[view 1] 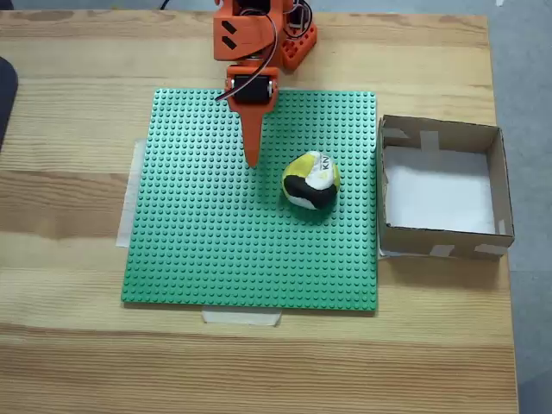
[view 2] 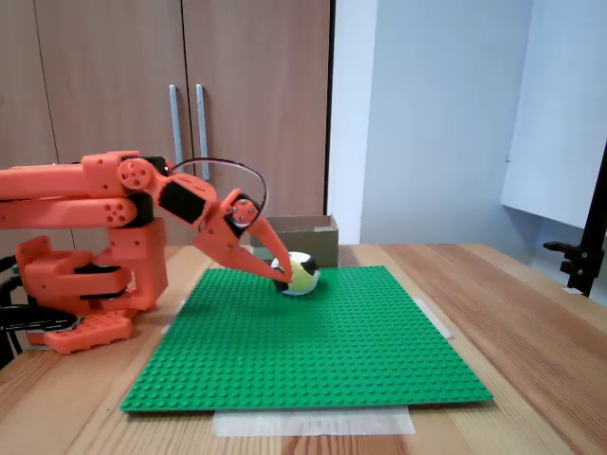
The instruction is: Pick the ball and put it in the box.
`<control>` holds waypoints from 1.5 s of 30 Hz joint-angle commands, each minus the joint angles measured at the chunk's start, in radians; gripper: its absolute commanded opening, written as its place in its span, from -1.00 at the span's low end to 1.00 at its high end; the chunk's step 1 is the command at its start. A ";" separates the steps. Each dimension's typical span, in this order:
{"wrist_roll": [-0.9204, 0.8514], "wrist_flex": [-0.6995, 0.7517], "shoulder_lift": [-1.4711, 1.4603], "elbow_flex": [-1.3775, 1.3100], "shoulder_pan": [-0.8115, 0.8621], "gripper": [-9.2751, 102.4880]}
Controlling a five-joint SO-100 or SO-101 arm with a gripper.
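- My end effector [view 1: 252,159] is pointing down at the green studded baseplate [view 1: 216,241], tip sitting just left of the ball [view 1: 310,181] in a fixed view from above.
- In a fixed view from the side, my end effector [view 2: 278,275] is reaching the near-left edge of the ball [view 2: 302,274]; touching or just short, can't tell.
- Fingers are looking narrow, pressed into one spike; holding nothing.
- Ball is lying on the baseplate, right of centre, between my tip and the box [view 1: 442,190].
- Ball is roundish and lumpy, no clear long axis; white and yellow patches are facing up, black lower down.
- Box is sitting on the desk [view 1: 69,129], just beside the baseplate's right edge, open side up.
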State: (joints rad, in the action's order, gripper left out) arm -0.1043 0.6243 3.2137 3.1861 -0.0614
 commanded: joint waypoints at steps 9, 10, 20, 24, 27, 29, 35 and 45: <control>-0.002 -0.012 0.009 0.041 0.008 -0.85; -0.002 -0.012 0.009 0.041 0.008 -0.85; -0.002 -0.012 0.009 0.041 0.008 -0.85; -0.003 -0.012 0.009 0.041 0.008 -0.85; -0.003 -0.012 0.009 0.041 0.008 -0.85; -0.003 -0.012 0.009 0.041 0.008 -0.85; -0.008 -0.012 0.009 0.041 0.003 -0.85; 0.008 -0.017 0.009 0.041 0.012 -0.85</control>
State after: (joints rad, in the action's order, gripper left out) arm -0.1074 0.6243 3.2137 3.1861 -0.0614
